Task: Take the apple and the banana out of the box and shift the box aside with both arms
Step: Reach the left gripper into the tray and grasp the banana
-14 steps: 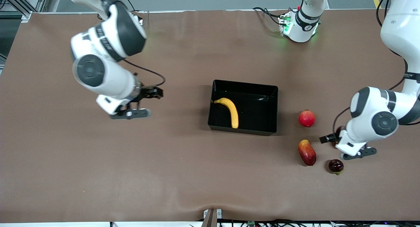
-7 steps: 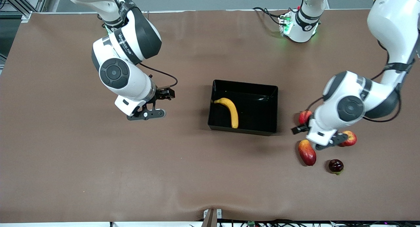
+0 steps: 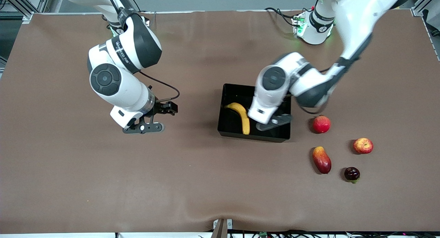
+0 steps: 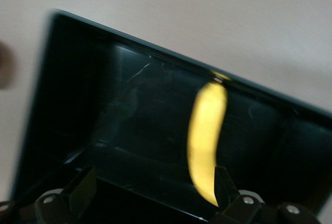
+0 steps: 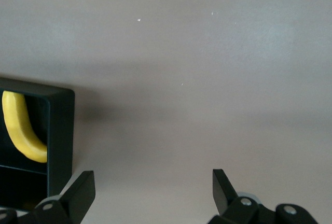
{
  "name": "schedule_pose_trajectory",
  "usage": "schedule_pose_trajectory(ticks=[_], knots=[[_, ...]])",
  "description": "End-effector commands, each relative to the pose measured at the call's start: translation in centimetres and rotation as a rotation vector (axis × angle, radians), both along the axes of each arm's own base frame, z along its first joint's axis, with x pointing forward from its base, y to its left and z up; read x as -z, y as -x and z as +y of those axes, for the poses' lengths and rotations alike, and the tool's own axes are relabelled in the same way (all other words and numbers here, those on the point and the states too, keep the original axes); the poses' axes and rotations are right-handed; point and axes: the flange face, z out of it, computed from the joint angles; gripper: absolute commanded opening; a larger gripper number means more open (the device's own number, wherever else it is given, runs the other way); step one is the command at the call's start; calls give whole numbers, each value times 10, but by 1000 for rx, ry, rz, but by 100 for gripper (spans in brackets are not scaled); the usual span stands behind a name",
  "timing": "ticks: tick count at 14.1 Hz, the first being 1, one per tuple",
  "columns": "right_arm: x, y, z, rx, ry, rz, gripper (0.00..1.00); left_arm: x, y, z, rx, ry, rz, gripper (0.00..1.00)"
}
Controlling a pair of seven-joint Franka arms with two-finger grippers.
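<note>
- Lying inside the box [image 3: 271, 109], the banana [image 3: 241, 117] rests on the glossy floor at the end toward the right arm, and it is the only fruit there.
- The apple [image 3: 363, 145] is already out; it sits on the table toward the left arm's end, well apart from the box, near a mango [image 3: 321, 160], a pinkish-red fruit [image 3: 321, 124] and a dark fruit [image 3: 352, 174].
- The left gripper [image 3: 275, 122] hangs over the box just beside the banana, with its fingers [image 4: 78, 190] spread apart and nothing between them.
- The right gripper [image 3: 144, 127] hovers over bare table beside the box, fingers also apart and empty; this arm waits.
- I judge the banana light and rather soft, with smooth skin that can slip, so a gentle grasp across its thick middle seems best.
- The box looks stiff, light and slippery; probably each gripper should pinch a thin wall at opposite short ends.
</note>
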Motion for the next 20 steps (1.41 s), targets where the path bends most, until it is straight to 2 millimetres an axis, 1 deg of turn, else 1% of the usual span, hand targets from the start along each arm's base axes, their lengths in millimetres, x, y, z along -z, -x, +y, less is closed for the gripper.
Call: schedule_pose_trajectory(ticks=[1, 3, 4, 5, 6, 7, 9, 10, 11, 12, 13, 14, 15, 16, 17, 18, 19, 20], knots=[[2, -14, -19, 30, 0, -11, 100, 40, 6, -19, 104, 49, -49, 100], [7, -19, -22, 38, -3, -26, 100, 70, 20, -32, 181, 86, -77, 100], [6, -21, -23, 38, -1, -39, 100, 84, 26, -34, 206, 101, -81, 100], [5, -24, -30, 46, 6, -43, 100, 100, 29, -31, 223, 96, -85, 100], [6, -27, -36, 55, 8, -41, 100, 110, 33, -34, 243, 101, -93, 100], [6, -27, -37, 56, 7, -40, 100, 123, 38, -39, 255, 103, -93, 100], [10, -25, -29, 42, 8, -38, 100, 148, 45, -44, 277, 81, -108, 100], [12, -30, -41, 55, -1, -31, 100, 156, 47, -45, 285, 72, -111, 99], [16, -34, -49, 57, -1, -26, 100, 161, 50, -48, 295, 62, -113, 82], [17, -33, -48, 49, 5, -29, 100, 164, 52, -49, 295, 56, -112, 66], [17, -30, -40, 36, 10, -29, 100, 163, 53, -50, 295, 56, -114, 41], [18, -28, -37, 31, 11, -27, 100, 162, 52, -50, 302, 56, -116, 6], [22, -28, -38, 36, 12, -17, 100, 157, 54, -54, 305, 55, -125, 0], [31, -28, -34, 42, 15, -4, 100, 146, 51, -57, 297, 53, -136, 0], [40, -27, -29, 38, 15, 10, 100, 136, 46, -56, 291, 46, -148, 0], [49, -25, -19, 25, 16, 18, 100, 122, 42, -54, 289, 31, -165, 0], [53, -23, -11, 15, 17, 14, 100, 104, 36, -53, 281, 19, -184, 0], [53, -26, -9, 17, 6, -9, 100, 84, 31, -51, 273, 6, -202, 0]])
